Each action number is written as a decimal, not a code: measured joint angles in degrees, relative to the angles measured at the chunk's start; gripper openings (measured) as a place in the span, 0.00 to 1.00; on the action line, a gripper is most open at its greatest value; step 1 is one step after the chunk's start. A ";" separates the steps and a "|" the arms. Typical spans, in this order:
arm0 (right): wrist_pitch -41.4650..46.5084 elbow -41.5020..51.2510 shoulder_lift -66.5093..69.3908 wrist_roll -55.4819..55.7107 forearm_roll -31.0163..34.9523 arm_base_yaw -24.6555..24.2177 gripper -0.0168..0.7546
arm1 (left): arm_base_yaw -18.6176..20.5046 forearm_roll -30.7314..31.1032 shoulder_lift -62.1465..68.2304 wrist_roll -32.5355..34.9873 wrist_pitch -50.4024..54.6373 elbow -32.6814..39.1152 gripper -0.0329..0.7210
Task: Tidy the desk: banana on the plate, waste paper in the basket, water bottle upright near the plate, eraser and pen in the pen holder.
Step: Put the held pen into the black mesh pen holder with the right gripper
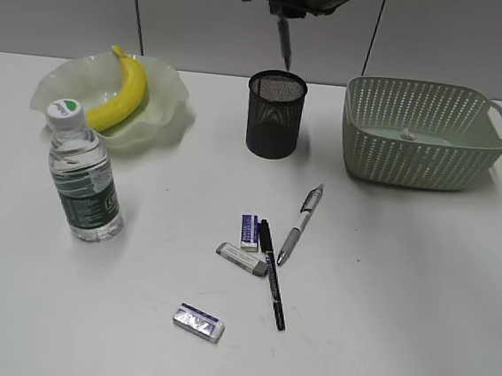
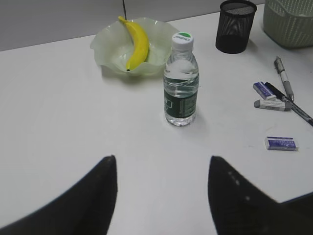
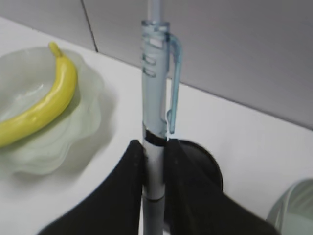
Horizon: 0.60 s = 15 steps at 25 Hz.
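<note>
- The banana (image 1: 122, 91) is seen lying in the plate (image 1: 167, 87) at the upper left of the exterior view, so that step is judged done.
- The water bottle (image 1: 83, 176) is found standing upright at the left, just in front of the plate; that step also looks finished.
- A small pale wad, taken to be the waste paper (image 1: 407, 134), is glimpsed inside the basket (image 1: 423, 160) at the upper right.
- A clear-barrelled pen (image 3: 155, 112) is held pinched between the jaws of the right gripper (image 3: 154, 166), poised above the pen holder (image 1: 275, 115) at top centre; it is not yet dropped in.
- The left gripper (image 2: 161, 188) is shown with jaws spread and nothing between them, low in the left wrist view.
- Still to be cleared from the desk (image 1: 418, 302) at centre: a silver pen (image 1: 301, 224), a black pen (image 1: 271, 274) and three erasers (image 1: 249, 231).
- The job is judged a little past halfway.
</note>
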 joint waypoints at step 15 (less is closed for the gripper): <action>-22.82 0.48 14.39 0.06 0.00 -4.15 0.17 | 0.00 0.00 0.00 -0.05 0.00 0.00 0.62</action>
